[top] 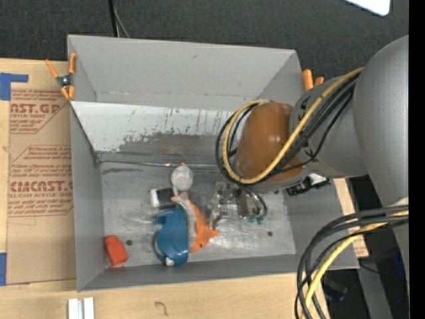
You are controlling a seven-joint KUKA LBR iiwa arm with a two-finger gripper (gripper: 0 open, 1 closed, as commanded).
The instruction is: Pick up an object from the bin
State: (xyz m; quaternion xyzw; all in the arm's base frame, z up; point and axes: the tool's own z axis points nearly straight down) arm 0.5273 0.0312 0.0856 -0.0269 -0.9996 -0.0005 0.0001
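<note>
The hand sits low, just right of the orange thing. Apart or together, I cannot tell. Next it should grab.

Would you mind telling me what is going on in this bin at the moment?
A robot arm reaches into the grey bin from the right. Its gripper is low over the floor, just right of a small heap: a blue toy, an orange piece and a white ball. An orange block lies apart at the near left. I cannot tell whether anything is gripped.

Heap blocks centre; left floor free.
</note>
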